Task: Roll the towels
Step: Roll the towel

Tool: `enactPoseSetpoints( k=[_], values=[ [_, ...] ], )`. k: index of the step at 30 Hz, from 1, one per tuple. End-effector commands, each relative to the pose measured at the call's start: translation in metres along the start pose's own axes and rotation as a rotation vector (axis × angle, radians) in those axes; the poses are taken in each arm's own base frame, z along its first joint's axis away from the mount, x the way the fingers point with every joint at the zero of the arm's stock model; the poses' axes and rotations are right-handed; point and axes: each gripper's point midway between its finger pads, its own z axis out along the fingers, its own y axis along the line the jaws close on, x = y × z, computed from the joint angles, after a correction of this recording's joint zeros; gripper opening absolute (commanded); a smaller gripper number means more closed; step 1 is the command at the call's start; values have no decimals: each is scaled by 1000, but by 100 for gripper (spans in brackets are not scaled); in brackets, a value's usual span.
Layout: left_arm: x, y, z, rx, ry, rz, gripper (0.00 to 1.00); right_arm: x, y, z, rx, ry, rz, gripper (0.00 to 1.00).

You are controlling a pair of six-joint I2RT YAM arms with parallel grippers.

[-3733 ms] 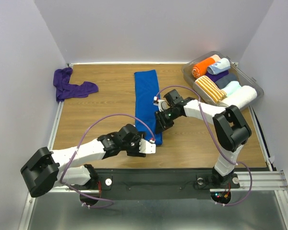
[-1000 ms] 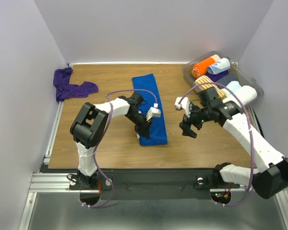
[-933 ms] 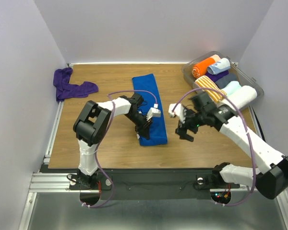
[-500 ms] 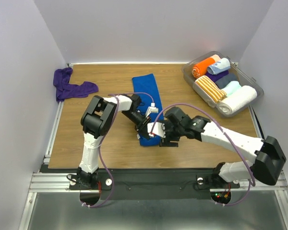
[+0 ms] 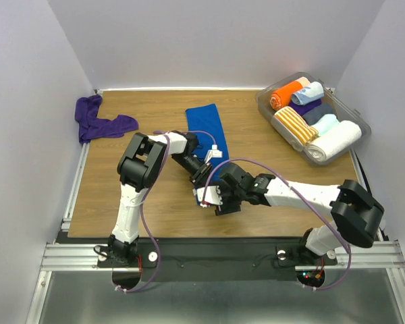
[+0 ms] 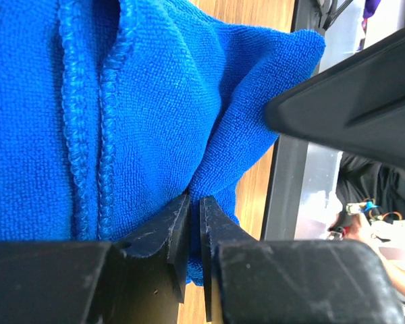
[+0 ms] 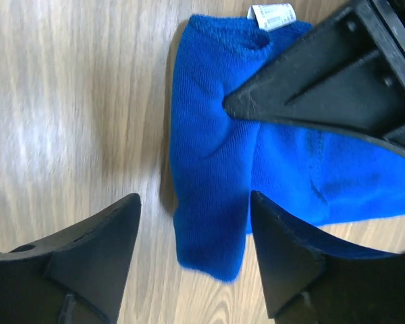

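The royal blue towel [image 5: 204, 125] lies as a long strip on the wooden table, its near end bunched up. My left gripper [image 5: 202, 178] is shut on a fold of that near end; in the left wrist view the jaws [image 6: 194, 202] pinch the blue cloth [image 6: 142, 101]. My right gripper [image 5: 214, 200] is open at the same end, its two fingers straddling the thick folded tip [image 7: 209, 202] without squeezing it. The dark purple towel [image 5: 98, 123] lies crumpled at the far left corner, away from both grippers.
A clear plastic bin [image 5: 356, 116] at the far right holds several rolled towels: orange, pale blue, striped, white. The left gripper's finger [image 7: 324, 74] crosses the right wrist view just above the towel end. Grey walls close in on both sides.
My right arm has swung from beside the bin leftward and down to the blue towel's near end. The left gripper has moved and shut on the towel, and is now still.
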Motion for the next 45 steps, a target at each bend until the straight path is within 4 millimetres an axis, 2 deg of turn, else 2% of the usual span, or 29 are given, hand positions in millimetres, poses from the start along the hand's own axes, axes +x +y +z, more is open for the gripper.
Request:
enactPoseSetpoints(
  k=[1,2,5,7,8,9,11,15,16,17,18,20,23,24,25,27,28,30,33,36,37,39,40,41,42,43,44,45],
  values=[
    [0,43,-7,-128,34,102,22,-17,-10,11,27,-70,-33,69],
    [0,42,-7,-125,35,103,23,-11,-6,20,10,-50,-13,65],
    [1,41,-10,-131,38,121,25,-6,0,34,-10,-49,28,60],
    [1,38,-14,-135,30,127,27,-6,3,39,-33,-63,58,41],
    [2,36,-15,-132,30,127,27,-7,5,41,-46,-67,87,22],
    [1,32,-18,-133,20,137,28,-7,7,41,-57,-73,102,11],
    [0,26,-22,-133,7,154,34,-11,8,41,-80,-100,161,1],
    [-14,-3,-39,-147,-49,228,46,-14,10,39,-162,-140,259,0],
    [-15,-8,-42,-149,-60,235,50,-9,17,38,-224,-137,316,0],
    [-19,-14,-46,-154,-74,253,52,-15,12,35,-242,-155,342,0],
    [-25,-27,-54,-168,-97,283,56,-11,18,34,-303,-160,397,1],
    [-31,-41,-69,-194,-143,312,59,-14,17,29,-354,-169,465,1],
    [-33,-49,-88,-233,-192,326,66,-13,15,30,-431,-193,570,0],
    [-32,-51,-103,-268,-236,325,66,-13,17,28,-459,-194,603,1],
    [-31,-51,-111,-292,-257,326,68,-18,10,24,-482,-236,630,0],
    [-30,-47,-131,-350,-320,333,69,-18,8,26,-521,-243,695,1],
    [-18,-45,-150,-393,-379,292,70,-21,4,24,-542,-259,719,1],
    [-5,-45,-171,-478,-448,304,73,-22,5,25,-604,-273,793,1],
    [12,-51,-178,-622,-428,400,75,-23,3,29,-666,-281,875,1],
    [8,-63,-191,-726,-443,541,80,-25,-1,29,-726,-312,947,1],
    [14,-65,-192,-798,-437,577,83,-22,2,33,-747,-301,973,0],
    [12,-78,-180,-841,-374,746,86,-23,-3,34,-764,-305,1003,1],
    [23,-71,-169,-870,-308,767,87,-21,-2,36,-785,-305,1036,1],
    [24,-77,-148,-846,-247,846,87,-21,-4,37,-795,-310,1048,1],
    [21,-80,-139,-863,-214,940,87,-20,-5,38,-803,-310,1064,1],
    [33,-72,-133,-914,-169,963,87,-21,-8,39,-806,-311,1070,1],
    [33,-71,-126,-931,-147,1010,87,-17,-6,43,-821,-299,1101,1],
    [31,-77,-105,-916,-127,1111,87,-17,-7,45,-829,-296,1113,1]
  ],
)
